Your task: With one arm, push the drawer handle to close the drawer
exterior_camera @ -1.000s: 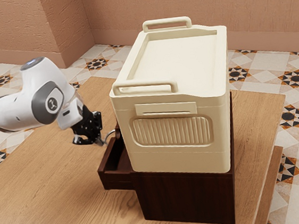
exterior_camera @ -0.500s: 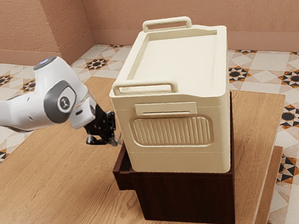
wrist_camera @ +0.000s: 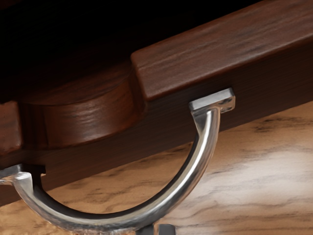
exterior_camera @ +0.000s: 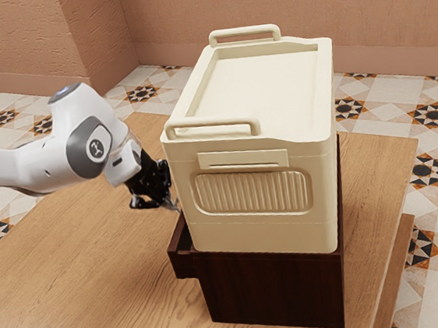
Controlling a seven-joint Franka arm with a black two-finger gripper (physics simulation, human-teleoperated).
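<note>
My gripper (exterior_camera: 176,206) is at the front of the dark wooden drawer (exterior_camera: 184,265), low beside the cabinet (exterior_camera: 275,291) in the exterior view. The drawer stands partly open, its front sticking out toward the arm. In the wrist view, the curved metal handle (wrist_camera: 198,159) is fixed to the drawer front (wrist_camera: 225,54), which has a scooped notch in its top edge. The two dark tips of my gripper (wrist_camera: 156,229) are close together at the outer side of the handle's curve, with nothing held between them.
A cream box (exterior_camera: 254,195) with two raised handles sits on top of the cabinet, close beside my hand. The wooden table (exterior_camera: 82,280) extends around the cabinet, with its far edge toward the exterior view's right.
Over the past second, my gripper has moved toward the cabinet and the drawer has slid inward. In the latest half second, the hand has shifted slightly toward the cabinet while the drawer has hardly moved.
</note>
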